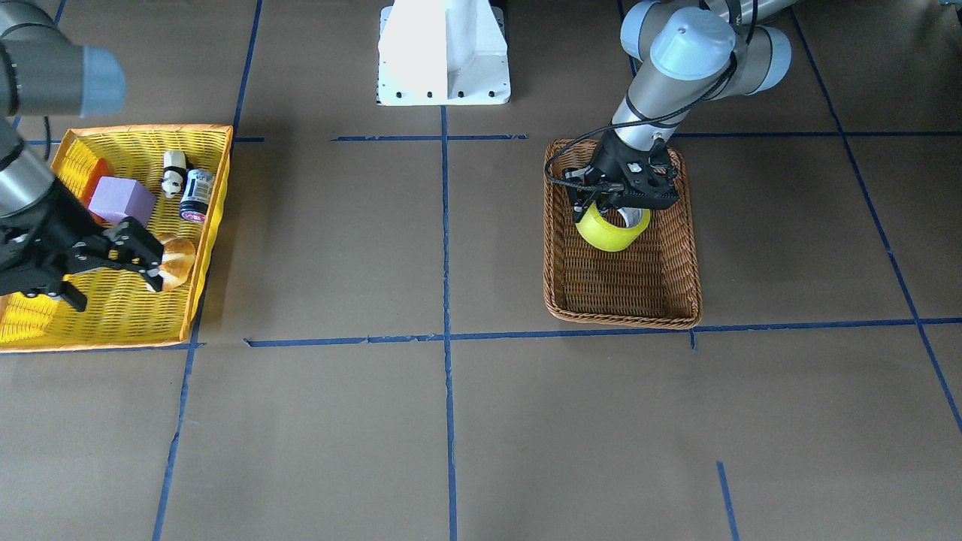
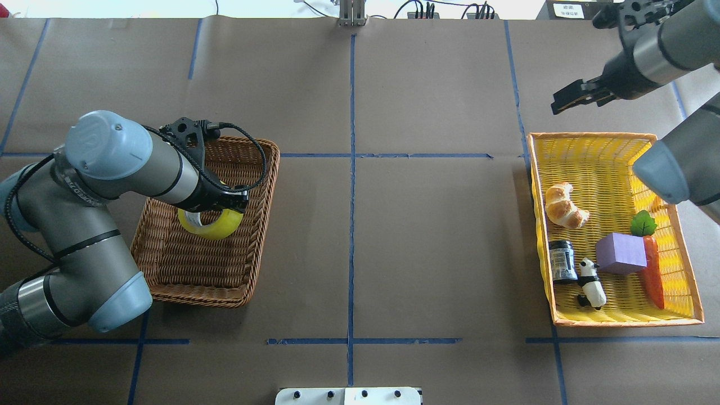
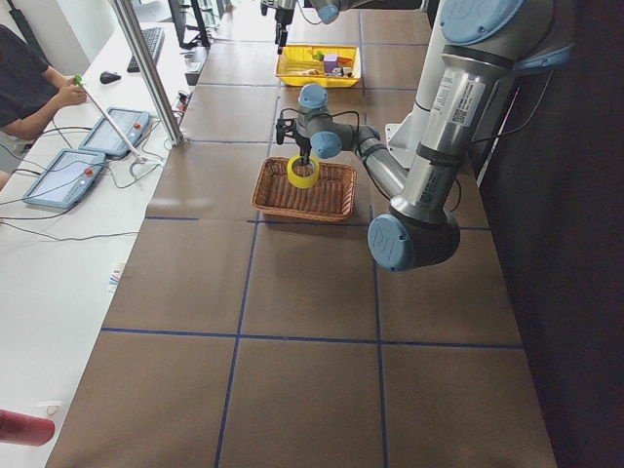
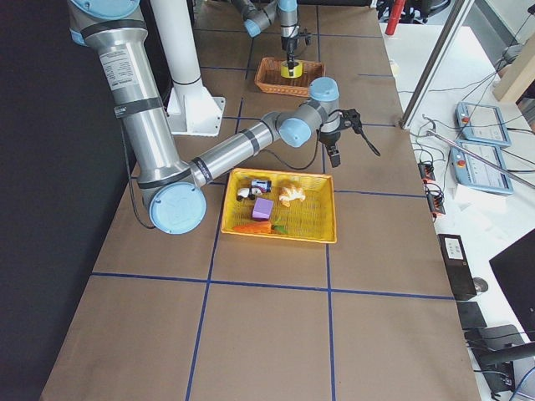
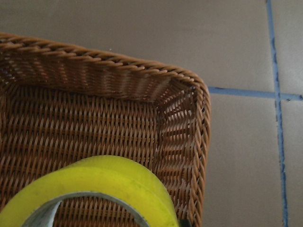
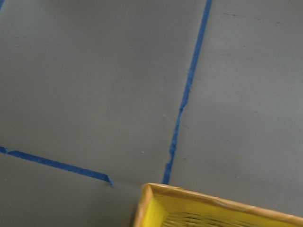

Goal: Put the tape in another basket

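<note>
Clock refs are from the overhead view, 12 = away from the robot.

Left gripper (image 1: 605, 209) is clamped on the tape (image 1: 610, 231), gripping the roll's upper rim. The roll hangs on edge, tilted, with its white core showing. It sits directly under the fingers, roughly mid-way inside the basket (image 1: 624, 321). Can't tell whether its lower edge touches the woven floor. On the left wrist cam the roll fills the bottom of the frame, with the basket's corner wall just beyond it.

The basket walls ring the tape on all sides. The left arm's forearm crosses over the basket's 9 o'clock rim.

Right gripper (image 2: 567, 100) has its fingers apart and holds nothing. It hangs off the 11 o'clock corner of the yellow basket (image 2: 596, 135), and its wrist cam catches only that corner plus blue floor tape.

The yellow basket lies at 3 o'clock from the wicker one, well apart, with bare brown table (image 2: 427, 242) between them.

Inside the yellow basket:
- croissant (image 2: 564, 205) at the 10 o'clock side
- dark can (image 2: 561, 260) and panda figure (image 2: 592, 283) at 7 o'clock
- purple block (image 2: 620, 253) near centre
- carrot (image 2: 652, 270) touching the block on its 3 o'clock side

White robot base (image 1: 443, 52) is at 6 o'clock, between the two baskets.
</note>
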`<act>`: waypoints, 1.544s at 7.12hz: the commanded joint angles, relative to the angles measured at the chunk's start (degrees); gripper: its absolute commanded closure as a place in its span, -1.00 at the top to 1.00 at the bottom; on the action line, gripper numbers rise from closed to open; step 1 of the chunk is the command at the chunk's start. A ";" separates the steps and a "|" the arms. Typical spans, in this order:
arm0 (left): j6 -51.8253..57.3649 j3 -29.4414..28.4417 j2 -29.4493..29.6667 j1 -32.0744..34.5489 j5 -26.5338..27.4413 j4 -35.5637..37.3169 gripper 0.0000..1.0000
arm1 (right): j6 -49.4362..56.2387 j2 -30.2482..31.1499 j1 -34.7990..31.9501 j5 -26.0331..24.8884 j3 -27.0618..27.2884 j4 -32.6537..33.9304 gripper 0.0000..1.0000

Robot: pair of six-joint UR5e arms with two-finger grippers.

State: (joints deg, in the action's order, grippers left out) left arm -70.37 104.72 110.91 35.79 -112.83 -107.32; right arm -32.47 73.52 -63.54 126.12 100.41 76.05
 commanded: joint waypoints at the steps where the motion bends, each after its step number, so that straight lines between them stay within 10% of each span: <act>1: 0.06 -2.59 0.01 -1.16 0.15 0.10 -1.00 | 7.58 2.40 -6.58 6.41 -2.50 0.24 1.00; 5: 4.10 -2.95 -1.05 -1.25 2.09 0.36 -0.99 | 10.66 4.44 -8.69 8.68 -2.41 0.06 1.00; 6: 4.10 -3.03 -1.05 -1.25 2.17 0.53 -0.38 | 12.24 5.31 -9.57 9.31 -2.41 -0.11 1.00; 7: 3.93 -2.51 -1.14 -1.07 2.78 0.71 0.99 | 12.78 5.41 -9.93 9.32 -2.41 0.06 1.00; 11: 11.54 8.26 -1.84 4.52 -2.01 16.81 1.00 | 16.63 7.16 -10.98 9.32 -2.67 0.24 1.00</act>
State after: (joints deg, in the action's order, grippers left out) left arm -62.51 107.91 108.93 37.64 -111.88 -98.13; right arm -17.85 80.03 -73.84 135.46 97.87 76.11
